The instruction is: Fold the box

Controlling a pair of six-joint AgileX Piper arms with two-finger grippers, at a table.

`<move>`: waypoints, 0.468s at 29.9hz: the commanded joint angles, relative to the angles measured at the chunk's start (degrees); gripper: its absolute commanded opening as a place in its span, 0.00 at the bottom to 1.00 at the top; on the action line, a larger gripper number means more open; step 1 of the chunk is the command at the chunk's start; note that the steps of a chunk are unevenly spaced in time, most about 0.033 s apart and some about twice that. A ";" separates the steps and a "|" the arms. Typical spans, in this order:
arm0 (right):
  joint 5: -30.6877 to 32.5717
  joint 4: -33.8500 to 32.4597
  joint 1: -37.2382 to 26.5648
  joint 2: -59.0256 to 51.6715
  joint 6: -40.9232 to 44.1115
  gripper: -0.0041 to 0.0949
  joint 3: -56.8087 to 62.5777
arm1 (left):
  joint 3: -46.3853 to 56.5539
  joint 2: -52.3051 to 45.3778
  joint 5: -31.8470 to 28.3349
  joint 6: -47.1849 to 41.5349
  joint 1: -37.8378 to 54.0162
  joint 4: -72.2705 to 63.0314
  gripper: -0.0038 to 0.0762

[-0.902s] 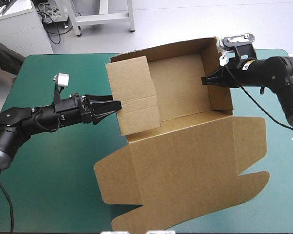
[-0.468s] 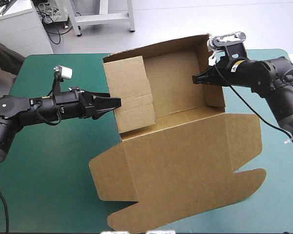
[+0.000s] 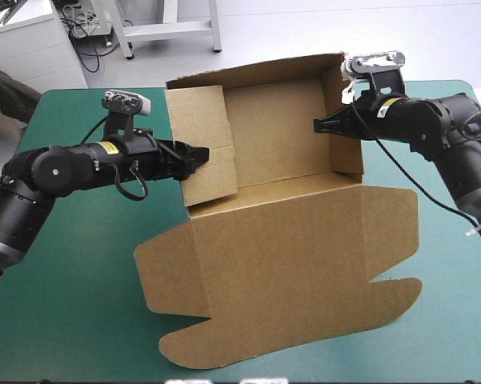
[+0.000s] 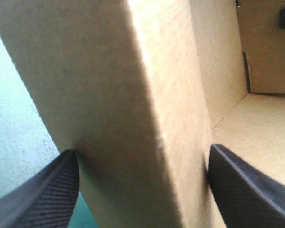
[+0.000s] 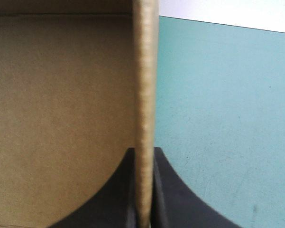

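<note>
Your left hand (image 3: 202, 152) has just moved over the left wall (image 3: 194, 116) of the box (image 3: 280, 248), fingers spread either side. Your right hand (image 3: 320, 126) pinches the right wall (image 3: 350, 148). The box sits mid-desk (image 3: 72, 296), shifted left; the tuck looks ready.

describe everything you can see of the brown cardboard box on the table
The brown cardboard box is a cut sheet of plain matt board standing as an open tray, with its back and side walls raised. The lid panel, with curved flaps, is held up off the teal-green table cover toward the near edge. The left wall is a broad flap folded over inward. The left black-fingered pincer straddles it, fingers wide apart. The right black-fingered pincer pinches the upright right wall.
</note>
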 commanded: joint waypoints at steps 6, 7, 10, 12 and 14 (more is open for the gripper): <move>-4.92 1.92 0.70 -2.06 1.66 0.03 -1.48 | -12.42 5.59 1.99 -20.87 -8.00 21.91 0.66; -4.92 1.81 0.70 -2.06 1.91 0.03 -1.48 | -13.83 6.72 3.07 -22.36 -8.60 23.77 0.63; -5.18 1.52 0.70 -2.06 3.16 0.03 -1.48 | -17.58 9.39 4.62 -25.51 -10.31 28.72 0.57; -5.58 1.41 0.70 -2.06 3.69 0.03 -1.48 | -19.23 10.57 4.74 -27.89 -11.48 31.76 0.55; -5.72 1.28 0.70 -1.93 4.79 0.03 -1.48 | -20.25 11.58 4.74 -30.11 -12.10 34.17 0.53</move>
